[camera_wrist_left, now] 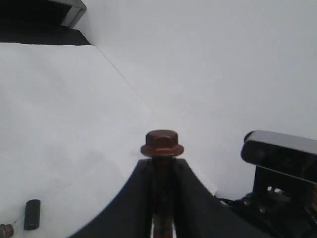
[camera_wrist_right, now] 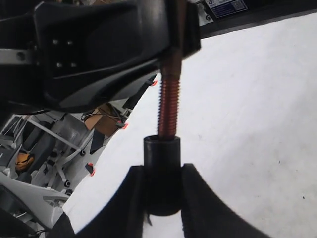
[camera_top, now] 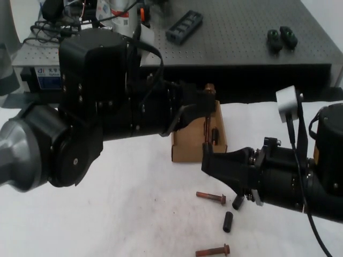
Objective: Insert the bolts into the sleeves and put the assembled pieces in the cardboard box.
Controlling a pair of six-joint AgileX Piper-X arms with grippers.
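Meeting near the cardboard box [camera_top: 187, 145], the left gripper [camera_wrist_left: 162, 168] clenched a copper bolt [camera_wrist_left: 162, 144], its tip at the mouth of the black sleeve [camera_wrist_right: 161, 151] pinched in the right gripper [camera_wrist_right: 162, 174]. One assembled piece [camera_top: 215, 135] seemed already boxed; two loose bolts [camera_top: 210, 197] and two loose sleeves [camera_top: 228, 221] remained on the cloth [camera_top: 134, 214].

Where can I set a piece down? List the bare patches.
Free: white cloth beside the left arm, left of the loose bolts; the strip right of the cardboard box. Crowded: before the box, among loose sleeves and the right gripper.
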